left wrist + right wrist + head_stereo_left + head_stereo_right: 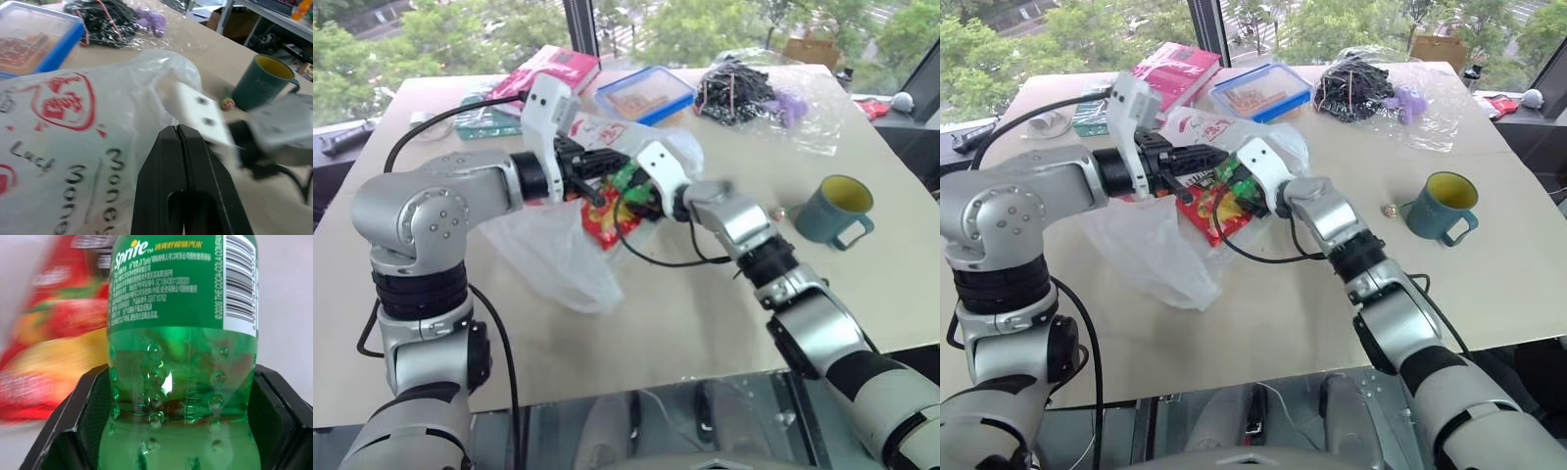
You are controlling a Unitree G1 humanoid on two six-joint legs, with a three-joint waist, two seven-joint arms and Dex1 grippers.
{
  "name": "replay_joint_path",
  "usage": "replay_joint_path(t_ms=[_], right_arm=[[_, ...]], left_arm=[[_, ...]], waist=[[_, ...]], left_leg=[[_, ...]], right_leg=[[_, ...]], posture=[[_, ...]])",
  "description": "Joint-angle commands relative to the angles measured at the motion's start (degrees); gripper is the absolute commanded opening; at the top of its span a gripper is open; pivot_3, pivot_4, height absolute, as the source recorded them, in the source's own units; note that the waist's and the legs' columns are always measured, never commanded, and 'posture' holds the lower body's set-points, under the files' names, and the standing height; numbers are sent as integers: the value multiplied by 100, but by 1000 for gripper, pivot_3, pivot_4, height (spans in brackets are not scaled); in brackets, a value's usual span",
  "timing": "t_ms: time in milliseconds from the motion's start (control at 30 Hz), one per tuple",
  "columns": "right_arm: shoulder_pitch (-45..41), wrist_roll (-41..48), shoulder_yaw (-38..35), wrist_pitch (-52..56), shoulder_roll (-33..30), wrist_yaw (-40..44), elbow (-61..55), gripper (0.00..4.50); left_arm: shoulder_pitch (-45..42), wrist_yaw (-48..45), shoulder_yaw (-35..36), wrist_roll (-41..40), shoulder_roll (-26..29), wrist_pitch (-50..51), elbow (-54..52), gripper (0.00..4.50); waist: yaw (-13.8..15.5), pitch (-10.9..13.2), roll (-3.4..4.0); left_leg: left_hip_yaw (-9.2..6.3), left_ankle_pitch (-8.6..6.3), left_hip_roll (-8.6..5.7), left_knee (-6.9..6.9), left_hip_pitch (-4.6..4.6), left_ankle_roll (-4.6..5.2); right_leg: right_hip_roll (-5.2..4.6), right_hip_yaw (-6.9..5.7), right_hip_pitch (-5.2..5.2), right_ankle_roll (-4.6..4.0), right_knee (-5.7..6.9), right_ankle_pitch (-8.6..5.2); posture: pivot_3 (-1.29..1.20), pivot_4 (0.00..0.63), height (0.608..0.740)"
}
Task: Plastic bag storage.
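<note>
Thin translucent white plastic bag (1151, 250), crinkly, lies mid-table (1263, 323), its top edge pinched in the closed left claw (178, 134). Red round logo prints on it, plus dark lettering "Luck" and "Money". Right claw (181, 396) grips a green plastic bottle (183, 328) labelled "Sprite" with a barcode, at the bag mouth beside a red-and-yellow snack packet (1206, 208).

The plastic bag (1151, 250), thin, translucent white and crinkled, with red printed logos, was spread on the table, its upper edge lifted, and a red snack packet was seen inside.
</note>
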Motion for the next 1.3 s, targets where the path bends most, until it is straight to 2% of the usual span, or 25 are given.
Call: replay_joint_path(t_ms=[33,67,133,167,267,333,467,600,700,800,933,1167,1300], right_arm=[[-722,-337,-151,-1728,402,-131,1236,3059],[-845,-323,-241,-1963,501,-82,1625,3059],[-1063,-430,-366,-2394,597,-314,2241,4129],[-1156,-565,-322,-2559,602,-344,2472,4409],[-1309,-676,-412,-2907,550,-260,2633,4409],[-1257,-519,-603,-2811,447,-3,2233,4409],[-45,28,-655,-1013,-259,1012,-1194,4409],[962,841,-948,1223,-1024,1142,-4490,4409],[1277,1444,-1512,2655,-1357,829,-6074,4409],[1540,1466,-1959,3603,-1628,314,-6900,4409],[1798,1627,-2477,3957,-1513,-115,-7231,4409],[2165,1258,-1724,3189,-1404,-475,-6385,4409],[2316,1074,-1446,2436,-1357,-441,-5610,4409]], left_arm=[[54,176,180,-127,-25,96,-341,0],[64,224,208,-145,-55,117,-357,0],[87,289,232,-171,-80,137,-391,0],[96,308,232,-164,-80,129,-398,0],[111,443,309,-147,-134,126,-376,0],[130,557,339,-71,-172,57,-306,0],[16,835,284,227,-338,-244,109,0],[-157,1042,172,494,-490,-595,623,0],[-213,1023,20,716,-590,-869,1004,0],[-248,965,-107,853,-682,-1043,1191,0],[-366,835,-201,879,-772,-1181,1305,0],[-499,459,29,497,-1042,-1284,1065,0],[-416,285,188,230,-927,-1122,916,0]], waist=[[-34,1,1],[-46,1,1],[-52,1,2],[-49,2,3],[-18,2,3],[-8,2,3],[27,1,2],[35,6,17],[23,6,17],[57,3,12],[142,2,11],[141,2,10],[130,2,11]], left_leg=[[1,0,0,-1,0,-1],[1,0,2,-1,0,-1],[3,1,6,-4,1,-3],[3,1,8,-5,1,-4],[3,2,12,-6,1,-6],[1,2,11,-6,1,-6],[-14,2,11,-4,-2,-6],[-20,2,4,3,-19,-5],[-12,3,4,9,-22,-5],[-11,3,4,9,-19,-5],[-2,1,-6,19,-20,0],[-1,1,-7,19,-19,1],[1,1,-7,19,-17,1]], right_leg=[[0,1,-1,0,1,0],[1,1,-2,0,2,0],[2,4,-7,0,5,0],[2,4,-7,-1,6,0],[-3,3,-8,-1,9,0],[-8,2,-7,-1,10,0],[-12,-8,2,-1,18,0],[-13,-12,-9,0,22,0],[-4,-8,-22,0,25,0],[-4,-8,-20,-1,25,0],[-13,-3,-16,0,24,1],[-8,-2,-16,0,23,0],[-8,-1,-15,0,23,0]], posture=[[0,150,740],[0,150,740],[0,150,740],[0,150,740],[0,150,740],[0,150,740],[0,150,740],[0,150,740],[0,150,740],[0,150,740],[0,150,740],[0,150,740],[0,150,740]])
